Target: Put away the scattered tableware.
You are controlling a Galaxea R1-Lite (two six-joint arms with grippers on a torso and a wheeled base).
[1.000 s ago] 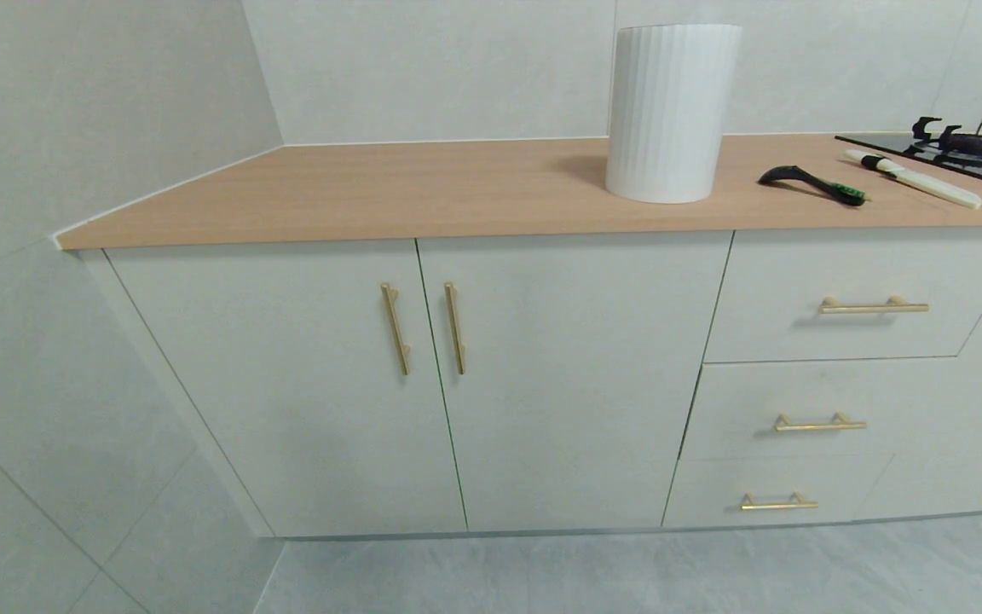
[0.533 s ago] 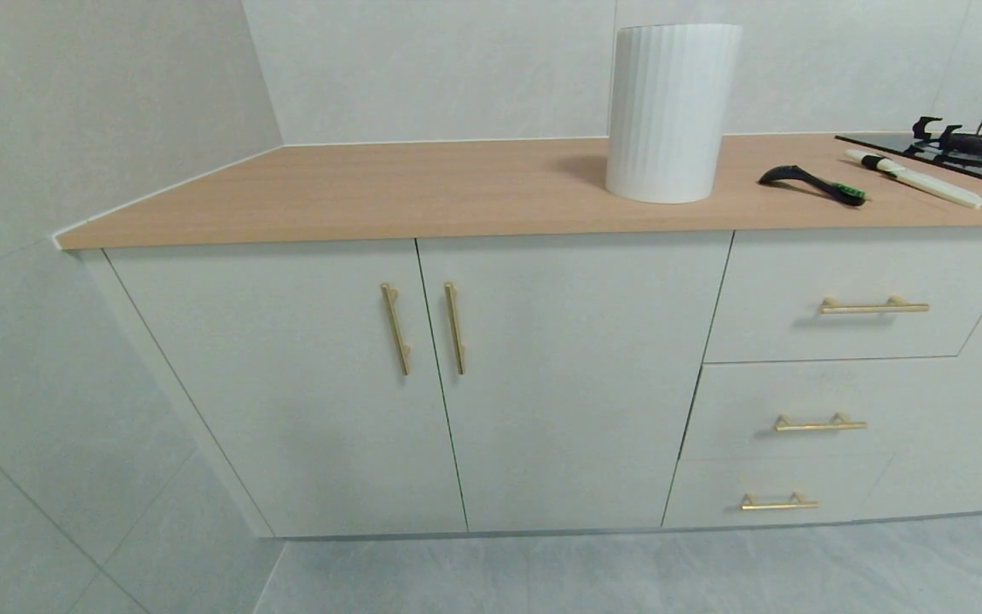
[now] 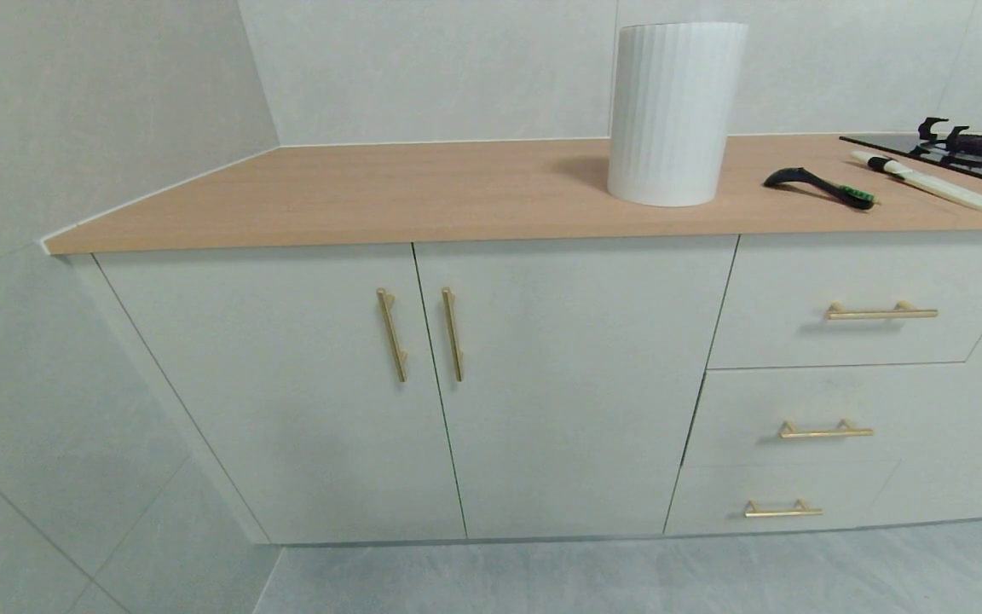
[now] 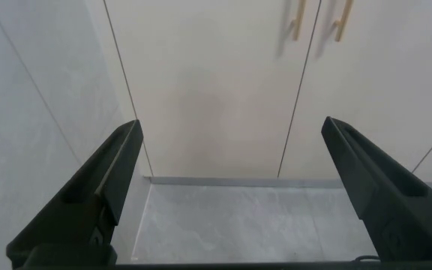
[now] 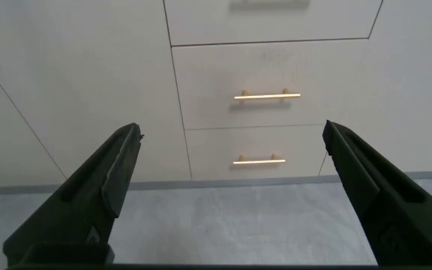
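On the wooden countertop [image 3: 372, 192] stands a tall white ribbed holder [image 3: 668, 111]. To its right lie a black tool with a green end [image 3: 819, 186] and a white knife with a black band [image 3: 921, 179]. My left gripper [image 4: 231, 126] is open and holds nothing; it hangs low, facing the cabinet doors [image 4: 216, 82] near the floor. My right gripper [image 5: 231, 130] is open too, facing the lower drawers [image 5: 268, 71] with their gold handles [image 5: 267, 95].
A black stove [image 3: 981, 147] sits at the counter's far right end. Below the counter are two doors with vertical gold handles [image 3: 453, 333] and three drawers [image 3: 849, 298]. A tiled wall closes the left side [image 3: 73, 111]. Grey floor [image 3: 627, 580] runs along the cabinet front.
The whole head picture has shifted slightly, so the camera has moved. The holder, tool and knife stay where they were on the counter.
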